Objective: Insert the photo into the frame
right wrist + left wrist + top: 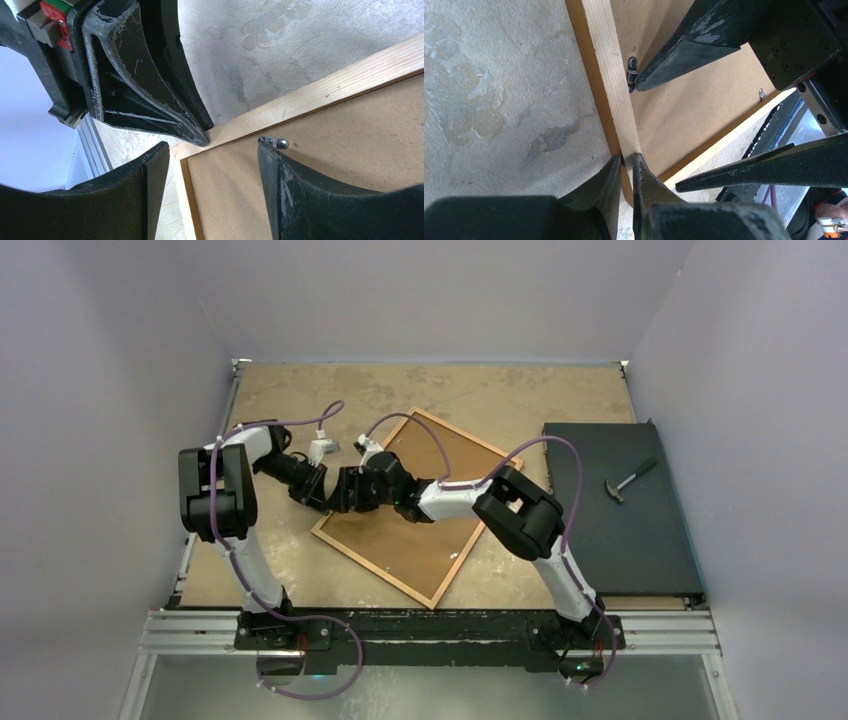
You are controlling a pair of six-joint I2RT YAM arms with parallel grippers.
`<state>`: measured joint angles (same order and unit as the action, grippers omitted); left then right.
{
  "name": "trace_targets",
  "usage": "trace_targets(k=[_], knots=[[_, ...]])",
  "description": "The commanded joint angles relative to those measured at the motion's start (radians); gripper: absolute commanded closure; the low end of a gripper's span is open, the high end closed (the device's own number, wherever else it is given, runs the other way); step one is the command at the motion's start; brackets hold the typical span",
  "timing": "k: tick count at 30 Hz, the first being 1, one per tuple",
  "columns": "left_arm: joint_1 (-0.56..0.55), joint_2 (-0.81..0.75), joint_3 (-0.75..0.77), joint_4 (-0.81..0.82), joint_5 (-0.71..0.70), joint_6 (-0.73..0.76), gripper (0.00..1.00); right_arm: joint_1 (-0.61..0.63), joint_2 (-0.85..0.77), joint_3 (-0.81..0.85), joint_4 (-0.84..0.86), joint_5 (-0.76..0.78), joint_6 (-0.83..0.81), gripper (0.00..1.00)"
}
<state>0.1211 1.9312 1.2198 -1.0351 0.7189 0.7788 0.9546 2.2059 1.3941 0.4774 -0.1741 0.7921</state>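
Pale lilac walls [100, 340] close in a mottled, stained beige tabletop [300, 400], with an aluminium rail [190, 632] along its 6 o'clock edge. At the centre the frame [380, 573] lies face down and turned cornerwise, a brown backing board [420, 540] set inside it. At 3 o'clock a black slab [620, 540] carries a hammer [628, 478]. At the frame's 9 o'clock corner the left fingers [609, 185] are clenched on the wooden rail; the right fingers [300, 190] are spread apart over the board, one tip at a metal clip [280, 143].
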Motion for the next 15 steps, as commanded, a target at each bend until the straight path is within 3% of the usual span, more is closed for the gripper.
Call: trace_targets(k=[1, 15], knots=[[-0.020, -0.003, -0.020, 0.040, -0.031, 0.052, 0.96, -0.001, 0.020, -0.026, 0.053, 0.056, 0.007, 0.31], [-0.020, -0.009, -0.021, 0.030, -0.039, 0.065, 0.96, -0.001, -0.003, -0.107, 0.184, 0.154, -0.018, 0.30]])
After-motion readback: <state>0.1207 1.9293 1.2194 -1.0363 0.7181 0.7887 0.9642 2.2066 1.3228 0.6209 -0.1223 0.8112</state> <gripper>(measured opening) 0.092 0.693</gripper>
